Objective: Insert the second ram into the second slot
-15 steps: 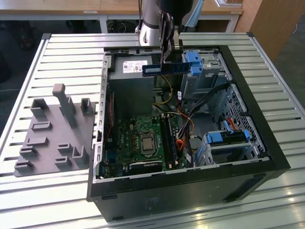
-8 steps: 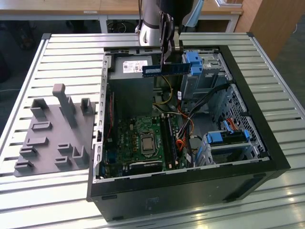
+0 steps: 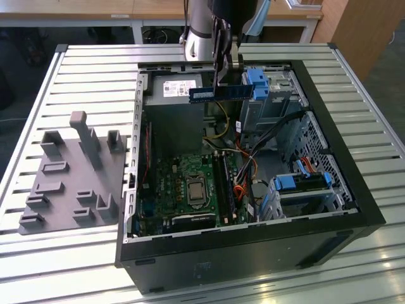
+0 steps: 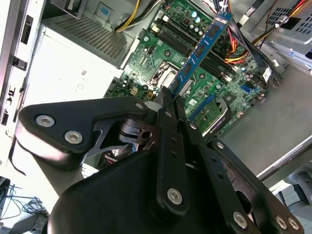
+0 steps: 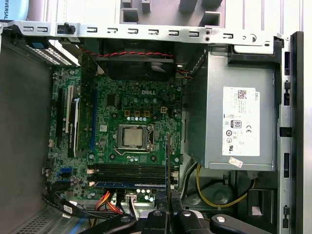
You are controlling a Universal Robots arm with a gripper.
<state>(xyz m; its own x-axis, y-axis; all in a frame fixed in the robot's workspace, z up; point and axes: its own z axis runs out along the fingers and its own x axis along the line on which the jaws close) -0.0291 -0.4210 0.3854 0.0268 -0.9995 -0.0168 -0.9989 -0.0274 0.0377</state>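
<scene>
My gripper [image 3: 219,83] comes down from the far side of the open computer case [image 3: 329,209] and is shut on the second ram [image 3: 218,94], a long thin blue stick. It holds the stick level in the air above the case, over the edge of the power supply [image 3: 174,88]. In the second wrist view the fingers [image 4: 165,105] clamp the middle of the ram [image 4: 202,48], which reaches out over the motherboard. The memory slots [image 3: 226,183] lie lower down, beside the processor socket [image 3: 195,189]. In the first wrist view, one of the slots [image 5: 129,171] has a blue stick [image 5: 129,184] seated in it.
Drive bays with blue latches [image 3: 259,81] [image 3: 302,182] line the case on the exterior view's right. Loose cables [image 3: 245,170] run beside the slots. A grey fixture plate [image 3: 69,180] with upright pegs lies on the slatted table [image 3: 38,114] at the left.
</scene>
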